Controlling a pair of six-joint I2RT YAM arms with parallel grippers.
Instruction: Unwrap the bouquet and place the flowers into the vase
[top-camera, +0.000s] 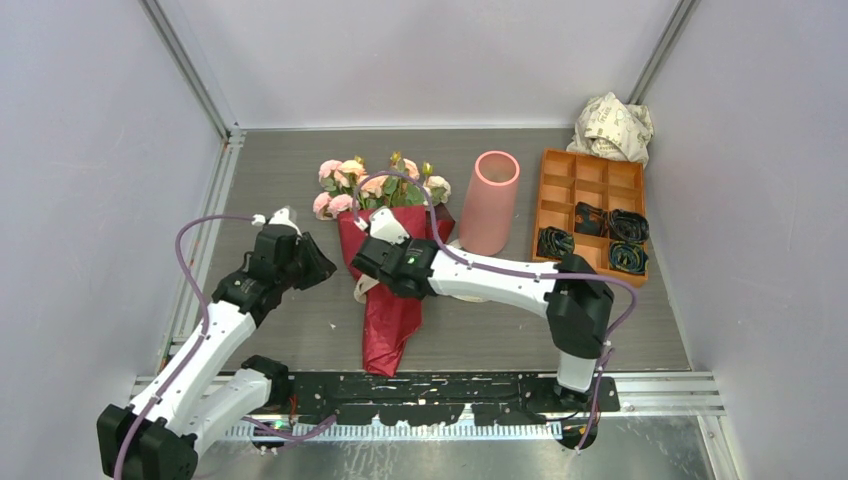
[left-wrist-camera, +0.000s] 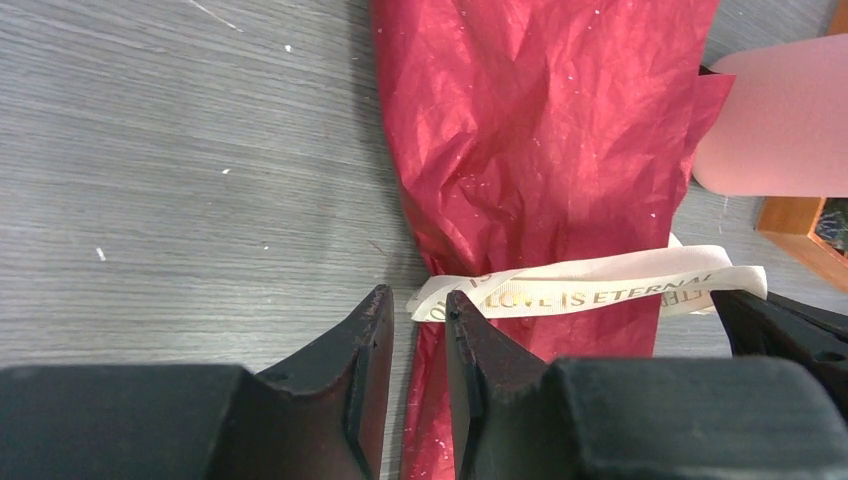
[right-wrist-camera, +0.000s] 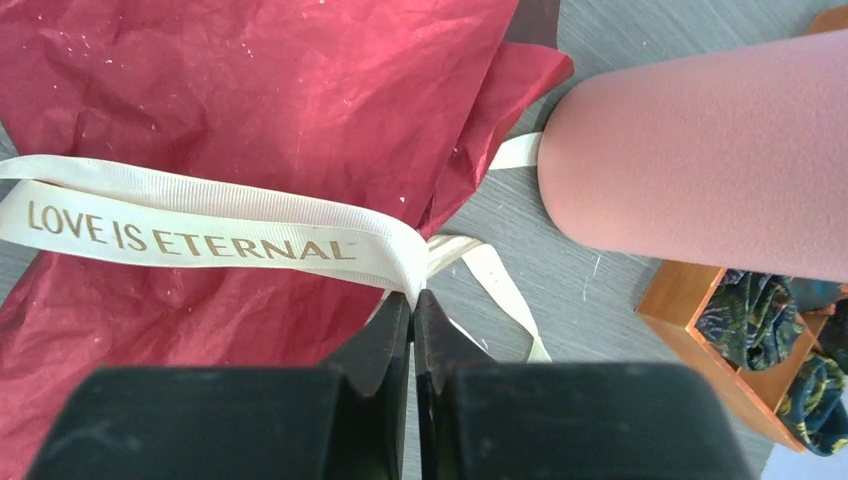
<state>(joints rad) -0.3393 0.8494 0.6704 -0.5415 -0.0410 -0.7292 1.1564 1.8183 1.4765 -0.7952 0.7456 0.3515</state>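
The bouquet (top-camera: 385, 290) lies on the table in dark red crinkled paper (left-wrist-camera: 540, 130), its flowers (top-camera: 375, 185) pointing away from the arms. A cream ribbon (right-wrist-camera: 200, 225) printed "LOVE IS ETERNAL" circles the paper's waist. My right gripper (right-wrist-camera: 412, 297) is shut on the ribbon at its knot, on the side facing the vase. My left gripper (left-wrist-camera: 420, 305) sits low at the bouquet's other side, jaws narrowly apart, with the ribbon's edge (left-wrist-camera: 430, 300) just past its tips and nothing held. The pink vase (top-camera: 493, 200) stands upright right of the bouquet.
An orange compartment tray (top-camera: 590, 180) with dark cloth pieces (top-camera: 610, 235) sits right of the vase. A crumpled white printed paper ball (top-camera: 612, 125) lies in the back right corner. Grey walls enclose the table on three sides.
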